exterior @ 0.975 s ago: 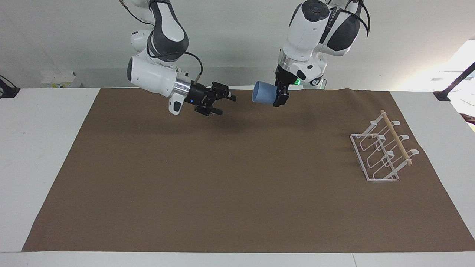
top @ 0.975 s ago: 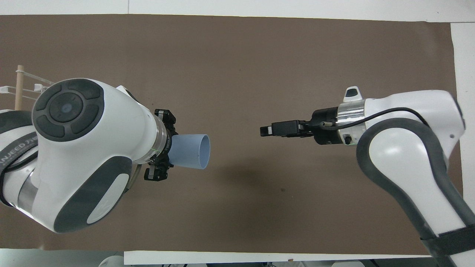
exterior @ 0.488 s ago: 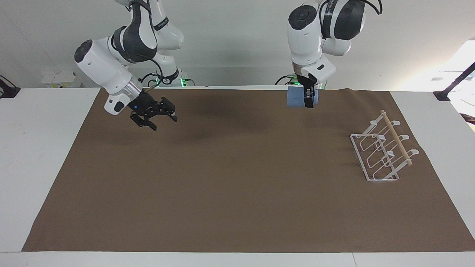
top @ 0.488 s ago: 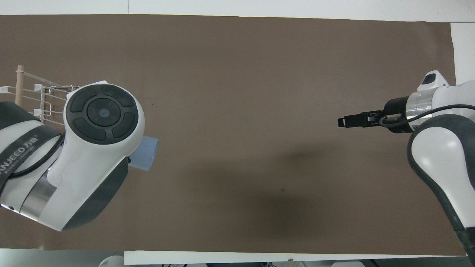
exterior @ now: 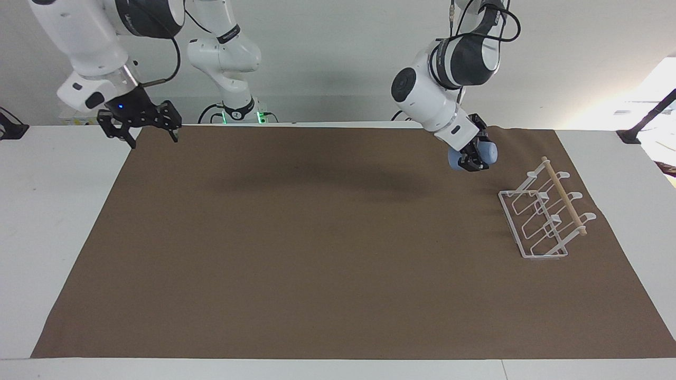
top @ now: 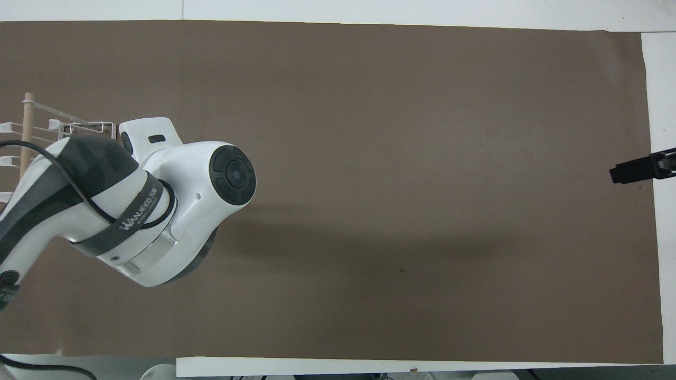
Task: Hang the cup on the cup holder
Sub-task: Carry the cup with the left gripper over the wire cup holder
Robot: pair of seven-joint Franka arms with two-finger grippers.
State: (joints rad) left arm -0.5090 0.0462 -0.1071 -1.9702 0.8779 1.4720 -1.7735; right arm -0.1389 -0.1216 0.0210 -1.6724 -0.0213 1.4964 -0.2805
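The brown mat [exterior: 317,253] covers the white table [exterior: 47,211]. The left arm [top: 132,211], lettered "WANJEED", carries the small light-blue plastic cup [exterior: 488,153], clamped in the left gripper [exterior: 473,158], above the mat near the white wire cup holder [exterior: 544,216]. The right gripper [exterior: 140,124], fingers spread, hangs over the mat's edge.

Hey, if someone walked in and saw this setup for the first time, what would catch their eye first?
Probably the light-blue cup, clamped in the left gripper in the air over the brown mat, beside the cup holder. That white wire rack with its wooden dowel sits empty toward the left arm's end of the table. The right gripper hangs open over the mat's edge at the right arm's end, waiting.
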